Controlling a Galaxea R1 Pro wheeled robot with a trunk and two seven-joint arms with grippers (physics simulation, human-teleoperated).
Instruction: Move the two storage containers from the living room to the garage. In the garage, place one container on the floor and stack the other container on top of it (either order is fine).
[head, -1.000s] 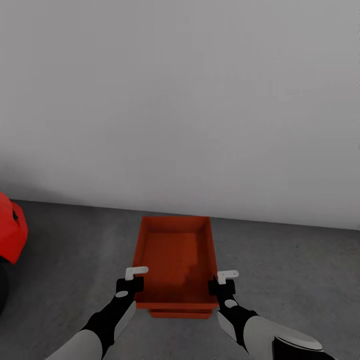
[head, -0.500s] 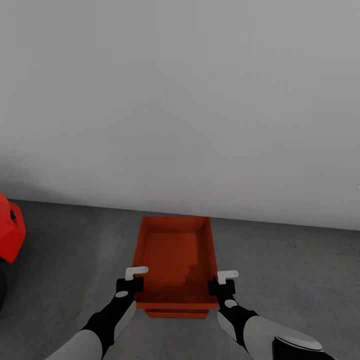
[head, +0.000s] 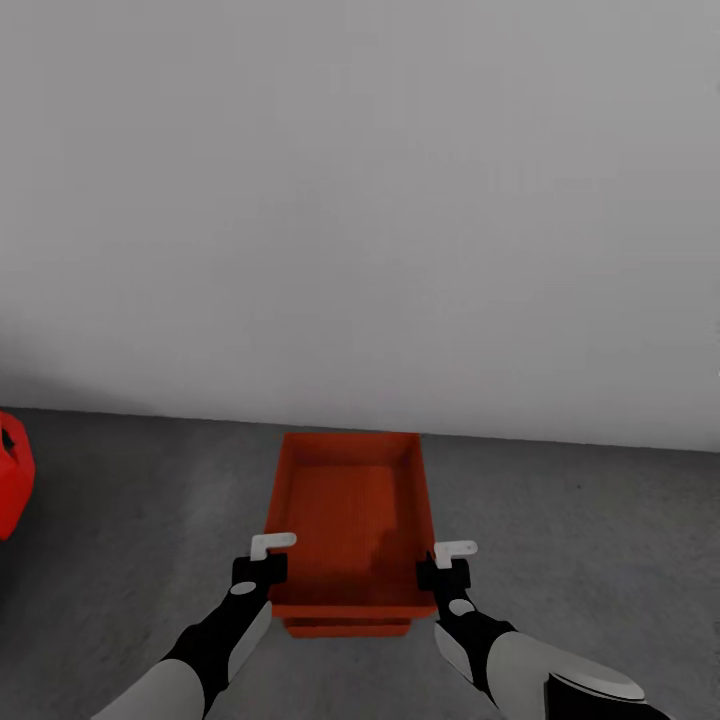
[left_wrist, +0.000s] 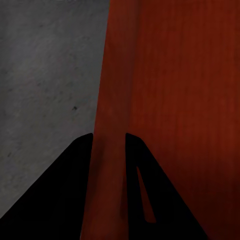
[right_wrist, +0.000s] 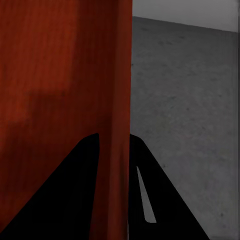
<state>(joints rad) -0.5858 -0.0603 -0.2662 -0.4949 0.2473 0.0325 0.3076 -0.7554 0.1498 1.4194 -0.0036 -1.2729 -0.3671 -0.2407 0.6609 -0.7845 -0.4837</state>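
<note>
While both grippers stay clamped on the upper orange-red rectangular plastic container's (head: 350, 520) side walls, left gripper (head: 268, 560) and right gripper (head: 448, 564), the red car (head: 12, 474) slides outward in the head view as the camera shifts; the second container (head: 348, 628) peeks beneath, so stacking looks nearly aligned.

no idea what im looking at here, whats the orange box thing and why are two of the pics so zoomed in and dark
This is a simulated two-armed robot in a garage. The big picture comes from a camera on its head, looking down over both arms at a grey concrete floor and a white wall.

The upper container, an orange-red open bin, is held between the left gripper and the right gripper, each clamped on one side wall. Under it peeks the near edge of the lower container.

The two dark pictures come from cameras on the wrists. The black shapes are gripper fingers straddling the bin's wall. The red at the head view's left edge is a car.
</note>
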